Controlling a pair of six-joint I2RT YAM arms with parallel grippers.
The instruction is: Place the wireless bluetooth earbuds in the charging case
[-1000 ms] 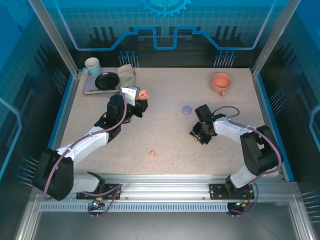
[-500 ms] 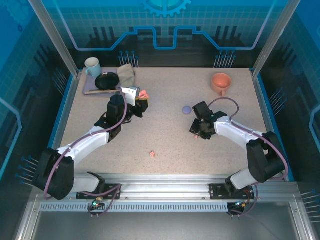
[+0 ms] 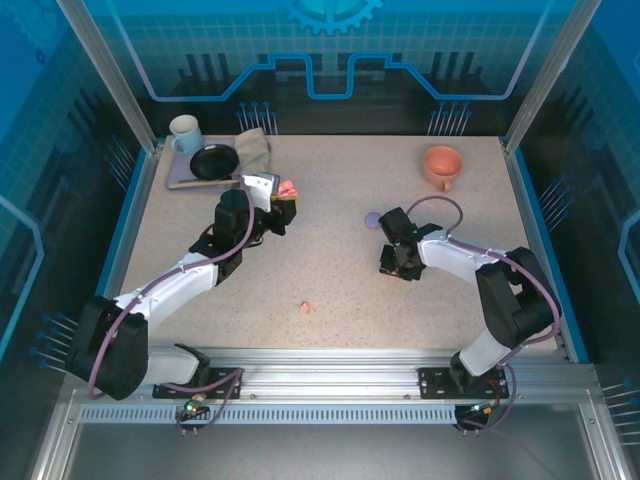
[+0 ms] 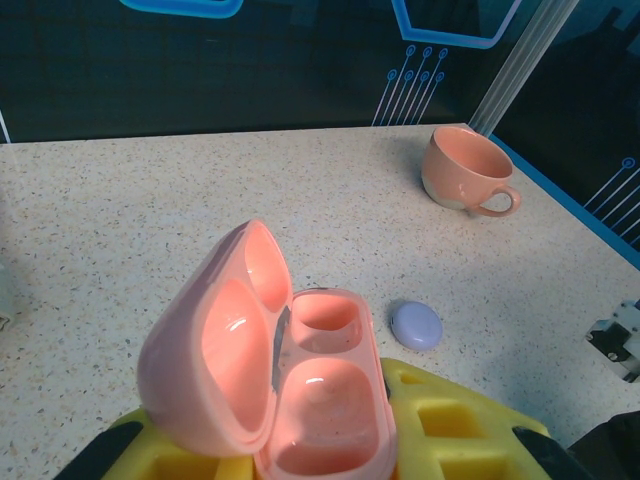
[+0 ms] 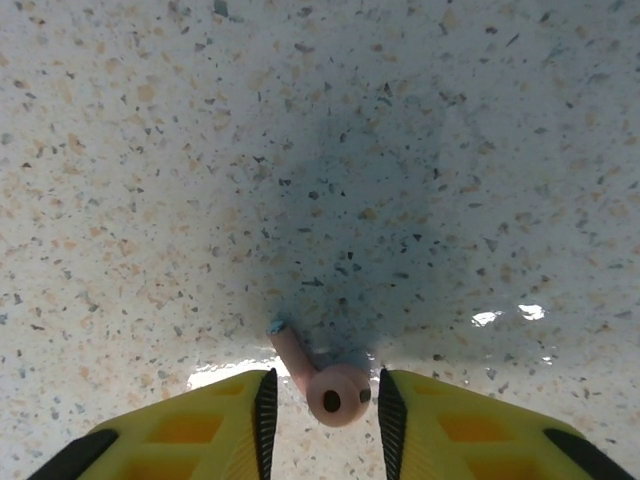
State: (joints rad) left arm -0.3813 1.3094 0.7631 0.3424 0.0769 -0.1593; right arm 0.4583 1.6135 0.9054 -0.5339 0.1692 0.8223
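Observation:
The salmon-pink charging case (image 4: 325, 400) stands with its lid swung open, both wells empty, and my left gripper (image 4: 320, 445) is shut on its base; the pair sits left of centre in the top view, gripper (image 3: 283, 197). One pink earbud (image 5: 335, 393) lies on the table between the fingertips of my right gripper (image 5: 322, 388), which is open, with a little space on each side of the bud. From above, the right gripper (image 3: 395, 266) points down at the table right of centre. Another pink earbud (image 3: 304, 308) lies alone nearer the front.
A shut lilac case (image 3: 373, 219) lies just behind the right gripper, the same lilac case (image 4: 416, 325) showing past the pink one. A salmon cup (image 3: 441, 163) stands at the back right. At the back left a tray (image 3: 183, 181) carries a mug, a black plate and a cloth.
The right gripper has shifted slightly left toward the lilac case, its wrist has turned, and its jaws have narrowed around the pink earbud. The left arm holds still.

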